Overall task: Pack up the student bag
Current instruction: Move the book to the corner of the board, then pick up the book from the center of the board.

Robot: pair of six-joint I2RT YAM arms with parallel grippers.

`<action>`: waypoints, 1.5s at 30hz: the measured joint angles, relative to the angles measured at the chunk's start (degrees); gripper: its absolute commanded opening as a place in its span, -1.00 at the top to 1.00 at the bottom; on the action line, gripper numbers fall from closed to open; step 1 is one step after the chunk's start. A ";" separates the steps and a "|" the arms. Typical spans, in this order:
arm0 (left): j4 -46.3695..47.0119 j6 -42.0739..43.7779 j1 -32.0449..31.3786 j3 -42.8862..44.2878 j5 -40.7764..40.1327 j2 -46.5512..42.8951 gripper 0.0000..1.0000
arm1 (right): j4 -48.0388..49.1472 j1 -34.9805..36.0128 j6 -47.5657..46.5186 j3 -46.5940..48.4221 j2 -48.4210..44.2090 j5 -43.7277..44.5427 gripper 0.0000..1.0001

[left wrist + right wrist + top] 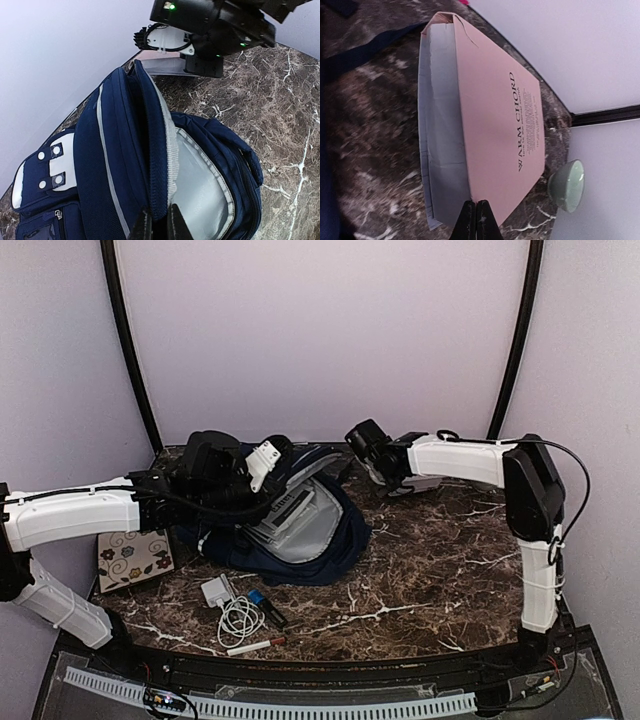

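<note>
"WARM CHORD" book (495, 125) near student bag (120, 165)

Bare table (440, 570) gives passage right of the student bag (345, 545). A cable (238, 618) and pen (250, 647) crowd its front; the mouth seems open.

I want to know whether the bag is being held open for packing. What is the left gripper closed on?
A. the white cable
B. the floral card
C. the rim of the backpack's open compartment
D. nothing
C: in the left wrist view, the left gripper pinches the navy rim of the student bag, right beside its exposed grey lining.
</note>
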 measured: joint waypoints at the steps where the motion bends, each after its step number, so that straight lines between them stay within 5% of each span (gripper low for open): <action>1: 0.00 -0.02 0.00 0.00 -0.02 0.00 1.00 | -0.94 0.66 1.33 -1.27 -1.20 -1.20 1.00; 13: 0.00 -0.48 0.00 0.00 -0.94 -0.61 1.00 | -19.82 8.13 21.92 -18.60 -15.50 -16.90 1.00; 19: -0.02 -0.63 0.00 0.00 -1.44 -0.83 1.00 | -22.05 12.31 27.87 -19.43 -20.70 -34.97 -0.30; 24: -0.02 -0.63 0.00 0.00 -1.53 -0.85 1.00 | -20.11 11.34 30.16 -20.94 -25.44 -44.11 -0.97; 30: 0.00 -0.63 0.00 0.00 -1.55 -0.87 1.00 | -14.88 -9.11 30.21 -27.54 -34.88 -46.95 -1.00; 34: -0.02 -0.63 0.00 0.00 -1.44 -0.87 1.00 | -8.96 -26.27 28.89 -33.20 -32.81 -48.19 -0.96; 36: -0.04 -0.66 0.00 0.00 -1.42 -0.87 1.00 | -6.51 -31.65 27.80 -34.25 -29.29 -51.19 -0.79; 45: -0.04 -0.63 0.00 0.00 -1.42 -0.87 1.00 | -0.26 -34.16 20.83 -32.76 -18.84 -63.56 -0.46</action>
